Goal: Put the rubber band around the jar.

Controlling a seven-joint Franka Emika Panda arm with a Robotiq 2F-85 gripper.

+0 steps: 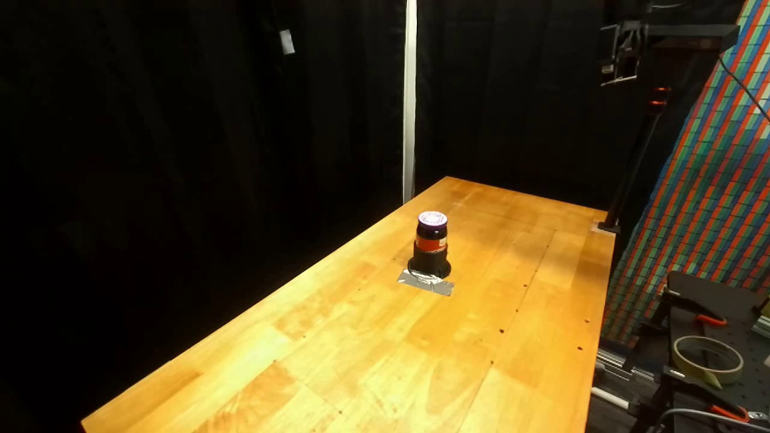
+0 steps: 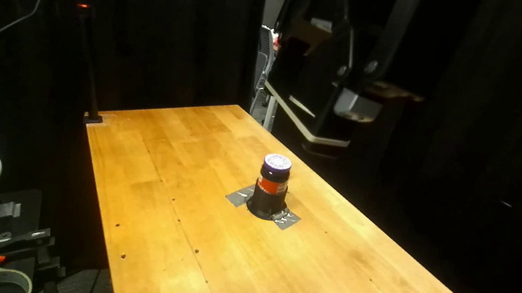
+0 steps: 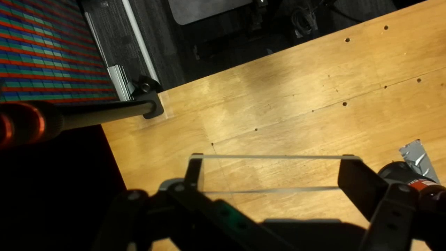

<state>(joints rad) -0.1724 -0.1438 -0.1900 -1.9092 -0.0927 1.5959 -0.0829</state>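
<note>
The jar stands upright in a black round base taped to the wooden table. It has a white-topped purple lid and a red-orange label, and also shows in an exterior view. In the wrist view the jar is at the lower right, partly hidden by a finger. My gripper is open, fingers wide apart. The pale rubber band is stretched around both fingertips. In an exterior view my gripper hangs above table height, apart from the jar, with the band around its lower end.
Grey tape lies at the base. A black pole with orange lights stands at a table corner and also shows in the wrist view. A side cart holds a tape roll. Black curtains hang behind the table.
</note>
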